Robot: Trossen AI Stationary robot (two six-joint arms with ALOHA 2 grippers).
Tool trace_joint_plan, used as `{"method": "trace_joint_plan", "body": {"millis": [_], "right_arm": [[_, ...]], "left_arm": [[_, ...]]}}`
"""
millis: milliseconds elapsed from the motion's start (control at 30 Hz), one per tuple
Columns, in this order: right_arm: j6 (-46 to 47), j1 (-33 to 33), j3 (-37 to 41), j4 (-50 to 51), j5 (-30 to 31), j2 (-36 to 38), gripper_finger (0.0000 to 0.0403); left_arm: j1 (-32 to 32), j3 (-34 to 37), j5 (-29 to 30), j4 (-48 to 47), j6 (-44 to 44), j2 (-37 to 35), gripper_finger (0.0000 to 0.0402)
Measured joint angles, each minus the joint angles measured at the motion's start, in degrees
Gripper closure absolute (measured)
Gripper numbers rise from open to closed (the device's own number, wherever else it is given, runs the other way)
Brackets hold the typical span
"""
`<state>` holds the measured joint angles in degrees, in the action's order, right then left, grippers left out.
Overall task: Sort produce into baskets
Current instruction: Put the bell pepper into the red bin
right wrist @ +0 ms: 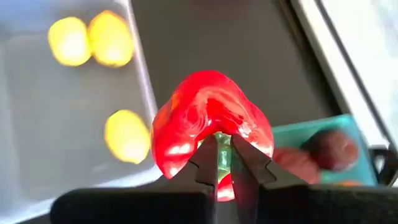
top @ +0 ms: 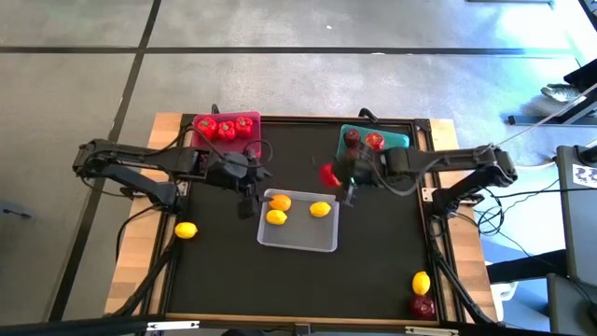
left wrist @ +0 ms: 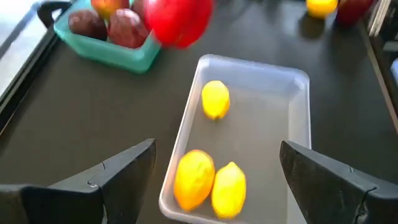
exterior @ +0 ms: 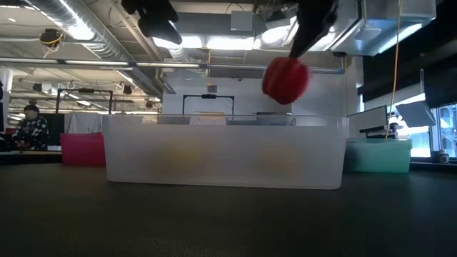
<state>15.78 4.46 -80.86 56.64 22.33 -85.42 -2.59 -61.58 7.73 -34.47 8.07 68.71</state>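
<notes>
My right gripper [right wrist: 222, 146] is shut on a red bell pepper [top: 328, 174], high above the table between the teal basket [top: 399, 138] and the grey-white basket [top: 322, 245]; the pepper also shows in the low view [exterior: 286, 78]. My left gripper [left wrist: 217, 148] is open and empty above the grey-white basket's left end [top: 264, 224]. Three lemons [top: 278, 202] lie in that basket. The pink basket [top: 227, 142] holds red peppers [top: 225, 127]. The teal basket holds dark red apples [left wrist: 127, 28]. My right gripper pinches the pepper's green stem [right wrist: 219, 163] between its two fingers. The fingers [right wrist: 249, 163] slant down from the table's right side. The pepper hangs off the fingertips, lifted clear of the table and both baskets.
A loose lemon [top: 186, 230] lies on the black mat near the left edge. A lemon [top: 421, 283] and an apple [top: 423, 305] lie at the near right corner. The wooden table rim [top: 140, 271] frames the mat. A person [exterior: 28, 128] sits far behind.
</notes>
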Motion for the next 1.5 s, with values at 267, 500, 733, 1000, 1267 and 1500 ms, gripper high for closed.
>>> {"method": "trace_joint_plan", "body": {"millis": [267, 500, 733, 1000, 1267, 1500], "right_arm": [[-16.15, -13.47, -0.02, -11.58, -8.43, -4.71, 0.038], [-22.18, -21.29, -0.02, -19.68, -18.53, -11.89, 0.0379], [-22.29, -22.14, -0.02, -20.05, -22.4, -17.05, 0.0379], [-22.75, -22.14, 0.02, -19.45, -22.93, -19.49, 0.0379], [-24.01, -22.11, 0.03, -21.15, -21.97, -20.62, 0.0377], [-24.01, -22.11, 0.0, -22.09, -22.44, -22.28, 0.0327]], "left_arm": [[0.7, 8.53, 0.69, 12.88, 0.99, 0.66, 0.0064], [2.76, 12.03, 3.8, 19.97, 4.75, 1.68, 0.0064], [5.32, 12.52, 7.49, 20.2, 4.18, 2.99, 0.0064], [6.45, 12.5, 7.58, 21.92, 0.65, 6.57, 0.0064], [6.51, 12.48, 7.43, 25.42, -2.07, 8.77, 0.0064], [6.51, 12.48, 7.41, 27.22, -3.58, 9.22, 0.0064]]}}
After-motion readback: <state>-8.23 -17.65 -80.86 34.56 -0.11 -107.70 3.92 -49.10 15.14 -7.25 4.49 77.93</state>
